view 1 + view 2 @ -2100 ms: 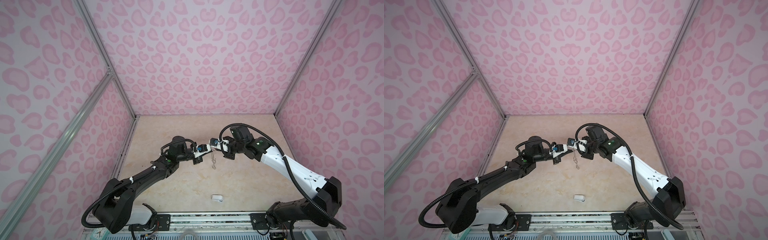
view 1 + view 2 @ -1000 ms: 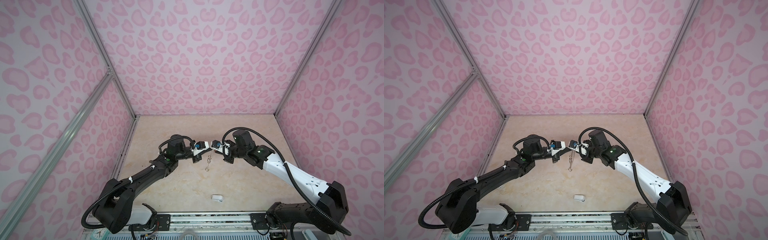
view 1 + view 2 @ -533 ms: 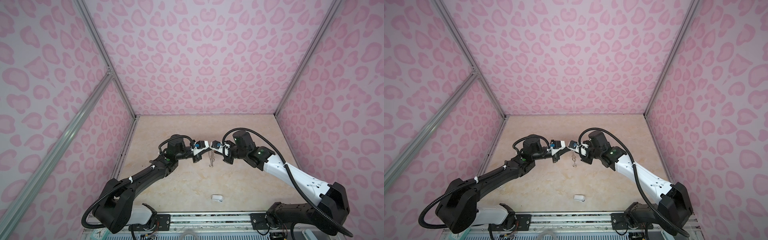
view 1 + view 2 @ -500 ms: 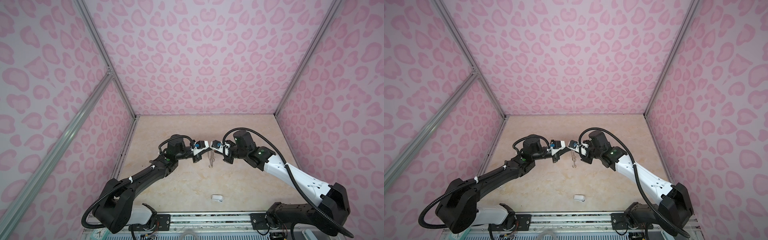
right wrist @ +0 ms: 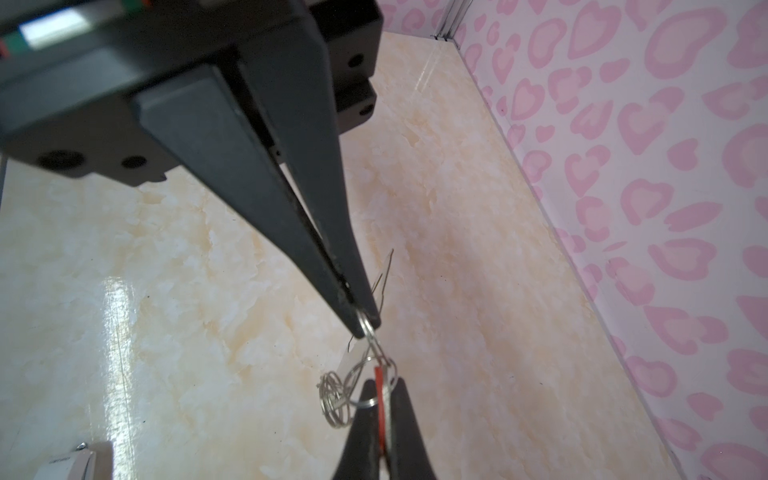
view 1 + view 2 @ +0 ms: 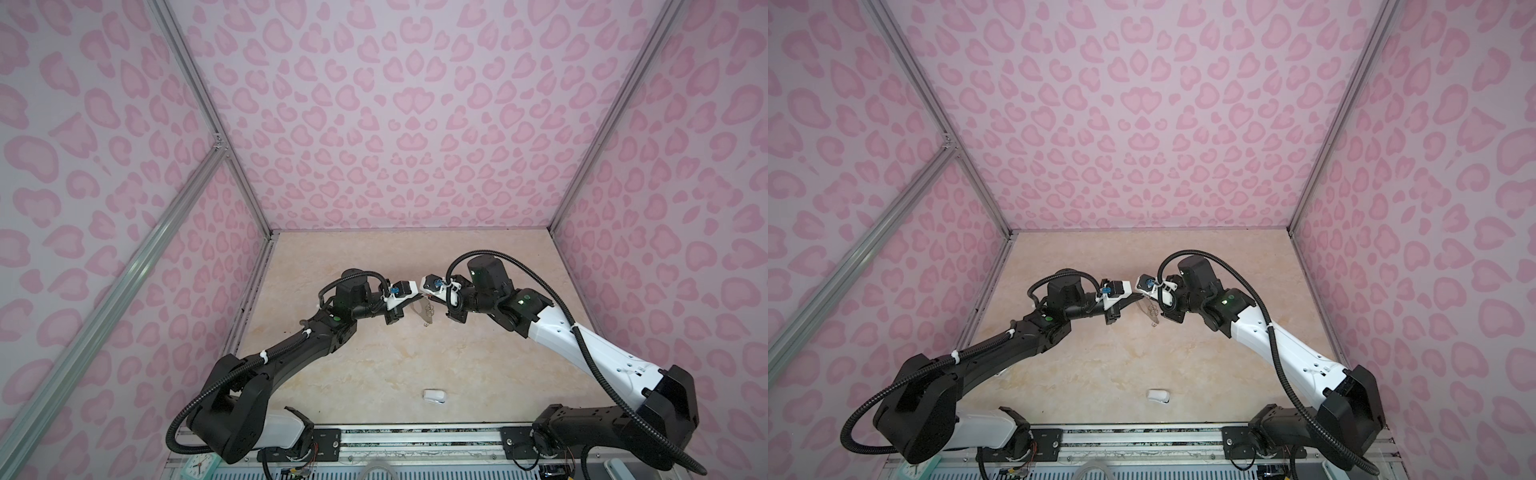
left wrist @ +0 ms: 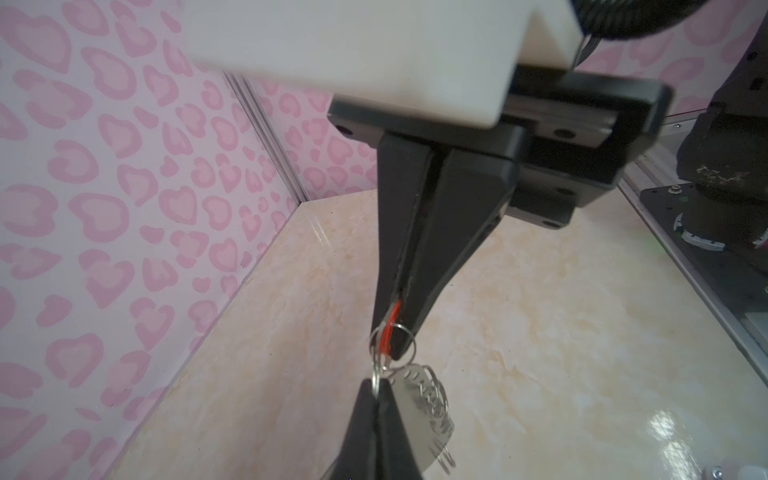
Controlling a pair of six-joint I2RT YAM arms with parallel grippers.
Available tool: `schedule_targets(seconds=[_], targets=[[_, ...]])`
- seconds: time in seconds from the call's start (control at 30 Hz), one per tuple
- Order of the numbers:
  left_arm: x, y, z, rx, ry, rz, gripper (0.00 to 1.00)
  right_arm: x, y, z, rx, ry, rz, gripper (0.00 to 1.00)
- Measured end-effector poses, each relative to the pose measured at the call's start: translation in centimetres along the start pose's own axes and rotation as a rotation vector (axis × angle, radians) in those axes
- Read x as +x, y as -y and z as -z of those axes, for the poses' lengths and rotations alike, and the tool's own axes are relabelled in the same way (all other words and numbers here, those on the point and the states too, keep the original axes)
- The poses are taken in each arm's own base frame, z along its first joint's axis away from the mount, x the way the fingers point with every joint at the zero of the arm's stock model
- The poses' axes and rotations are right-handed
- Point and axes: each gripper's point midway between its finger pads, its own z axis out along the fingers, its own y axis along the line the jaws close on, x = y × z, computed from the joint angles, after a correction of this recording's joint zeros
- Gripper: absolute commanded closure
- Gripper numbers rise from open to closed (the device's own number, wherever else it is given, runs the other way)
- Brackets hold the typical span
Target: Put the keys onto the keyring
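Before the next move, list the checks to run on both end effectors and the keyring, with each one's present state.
1. Right end effector shut on the orange-red tag: ok.
2. Left end effector pinching a wire ring: ok.
3. Keyring lifted off the table: ok.
4. Orange-red tag joined to that wire ring: cannot tell.
5. Blue-tagged key located: cannot tell.
6. White object apart from both arms: ok.

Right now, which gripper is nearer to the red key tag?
Right. The right gripper is shut on the red tag; the left gripper pinches a wire ring just beside it.
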Motion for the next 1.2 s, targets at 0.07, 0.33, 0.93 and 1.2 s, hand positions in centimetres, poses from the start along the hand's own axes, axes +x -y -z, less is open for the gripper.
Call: schedule_targets(seconds=[0.07, 0.33, 0.93, 1.2], targets=[[0.2, -0.1, 0.0, -0.008, -0.009, 0.0, 0.97, 0.1, 0.1, -0.2, -0.008, -0.017, -0.005, 1.0], [0.5, 0.0, 0.0, -0.015, -0.019, -0.004, 0.97, 1.3, -0.2, -1.2, -0.048, -0.082, -0.013, 1.0], [0.1, 0.2, 0.1, -0.007, 0.003, -0.009, 0.91, 2.6, 0.1, -1.6, -0.07, -0.105, -0.033, 1.0], [1.0, 0.1, -0.1, 0.0, -0.007, 0.016, 0.71, 2.9, 0.6, -1.1, -0.068, -0.145, -0.02, 1.0]])
